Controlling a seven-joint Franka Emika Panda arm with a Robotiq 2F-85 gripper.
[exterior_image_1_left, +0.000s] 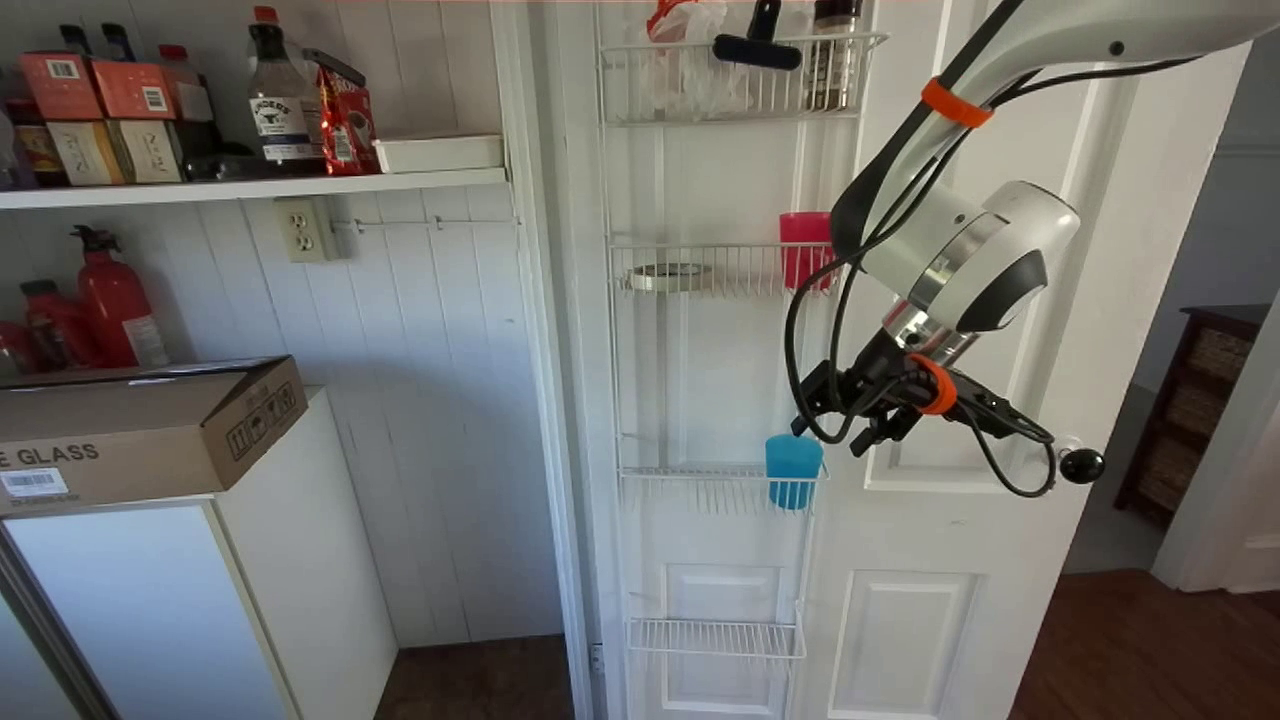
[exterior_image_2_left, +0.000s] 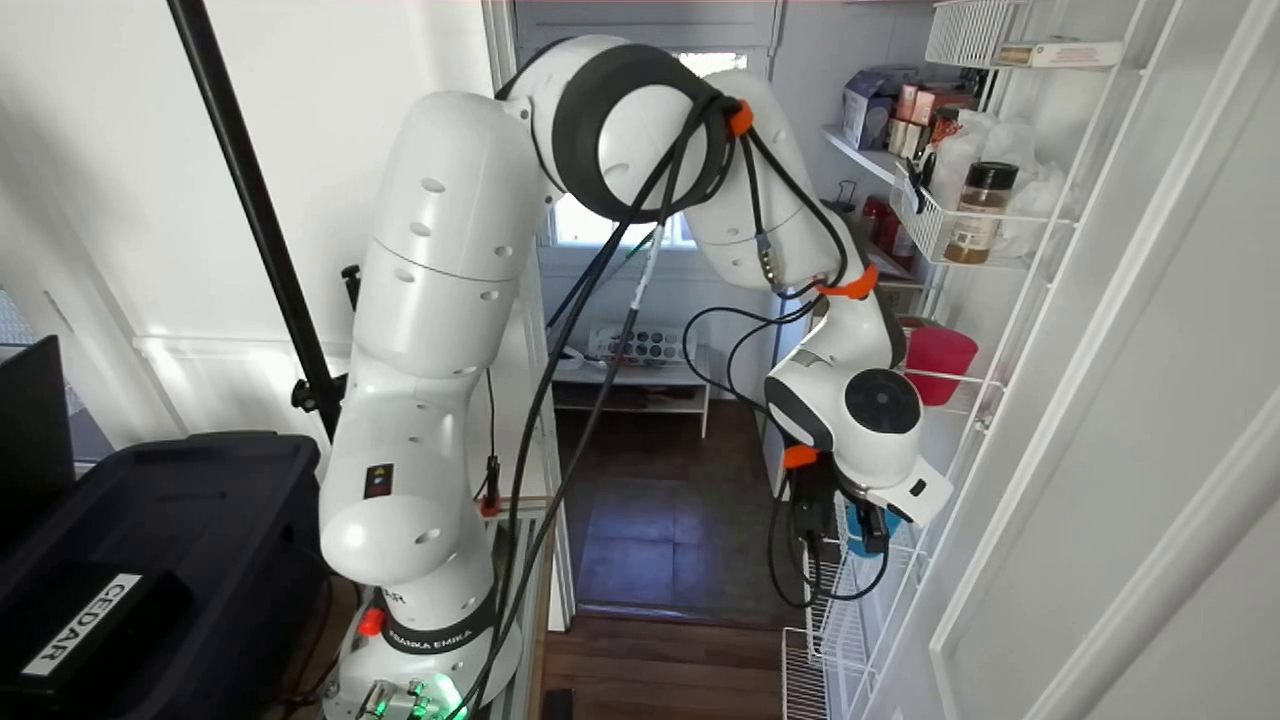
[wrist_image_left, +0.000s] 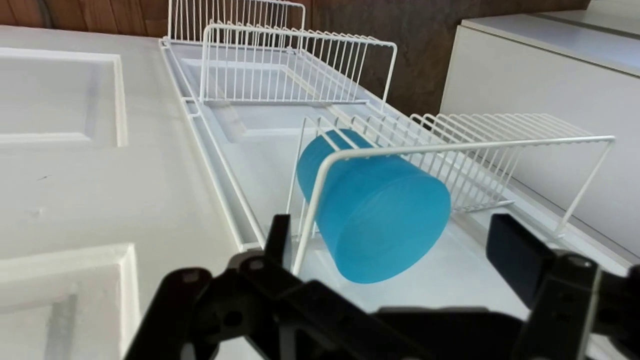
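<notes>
A blue cup (exterior_image_1_left: 793, 460) stands in a low wire basket (exterior_image_1_left: 690, 474) of the white door rack. In an exterior view it is partly hidden behind the gripper (exterior_image_2_left: 848, 540). In the wrist view the cup (wrist_image_left: 385, 215) lies beyond and between the fingertips, its wider end towards me. My gripper (wrist_image_left: 390, 230) is open and empty, with gaps between both fingers and the cup. The left finger looks close to the basket's wire rim (wrist_image_left: 475, 146). In an exterior view the gripper (exterior_image_1_left: 828, 437) is just above and right of the cup, tilted downward.
A pink cup (exterior_image_1_left: 803, 235) and a pale ring (exterior_image_1_left: 670, 277) sit in the basket above. The top basket holds a black-handled tool (exterior_image_1_left: 757, 50), plastic bags and a spice jar (exterior_image_2_left: 980, 215). A door knob (exterior_image_1_left: 1082, 466) is near the wrist. A cardboard box (exterior_image_1_left: 110, 450) is left.
</notes>
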